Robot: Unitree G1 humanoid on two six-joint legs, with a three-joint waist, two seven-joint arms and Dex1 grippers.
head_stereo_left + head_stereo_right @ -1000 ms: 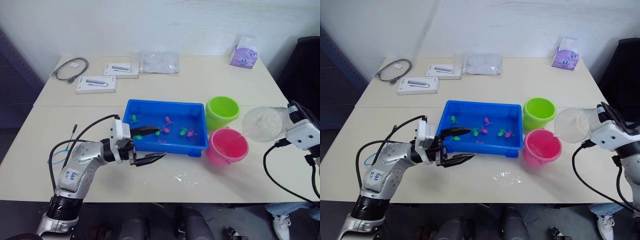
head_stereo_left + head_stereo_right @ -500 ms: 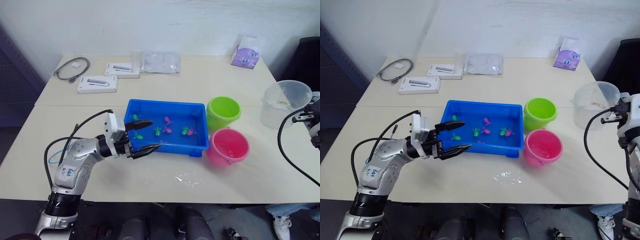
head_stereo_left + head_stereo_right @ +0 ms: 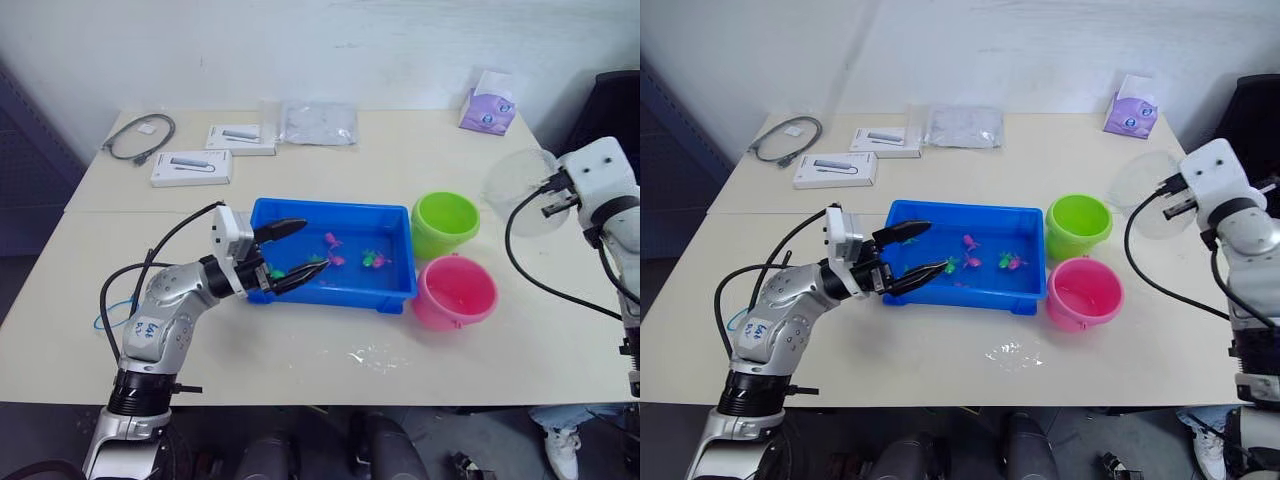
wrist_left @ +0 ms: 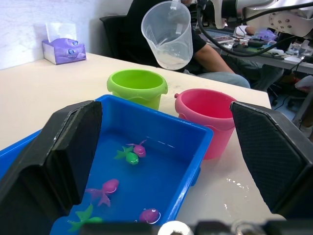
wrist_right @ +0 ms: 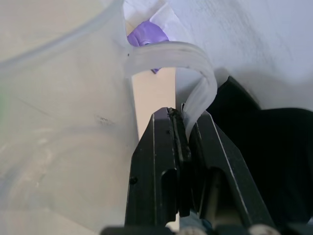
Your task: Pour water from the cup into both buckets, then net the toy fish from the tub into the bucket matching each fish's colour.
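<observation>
Beside the blue tub (image 3: 333, 253), on its right, the lime-green bucket (image 3: 445, 224) and the pink bucket (image 3: 455, 292) are set close together on the counter (image 3: 300, 340), the green one farther from the robot. The clear measuring cup (image 4: 168, 33) is held up in the air, above and to the right of the green bucket, tilted, with a little water left at its bottom. The right gripper (image 5: 182, 128) is closed on the cup's handle, its fingers pinching the clear strap. Water can be seen in the pink bucket; whether the green one holds any cannot be told, so the pouring is judged partly done at best. Several green and pink toy fish (image 4: 132, 152) lie in the tub's water, and none is seen in either bucket, so all the netting is left. A loop of blue at the counter's left edge, behind the left arm, may be the net, but this cannot be made out.

The left gripper (image 3: 293, 255) hangs over the tub's left rim, its fingers spread wide and holding nothing. A small puddle (image 3: 376, 357) lies on the counter between the tub and the near edge. Open counter is left right of the buckets and beyond the tub, short of the white boxes (image 3: 192, 167) and the tissue pack (image 3: 488, 103).
</observation>
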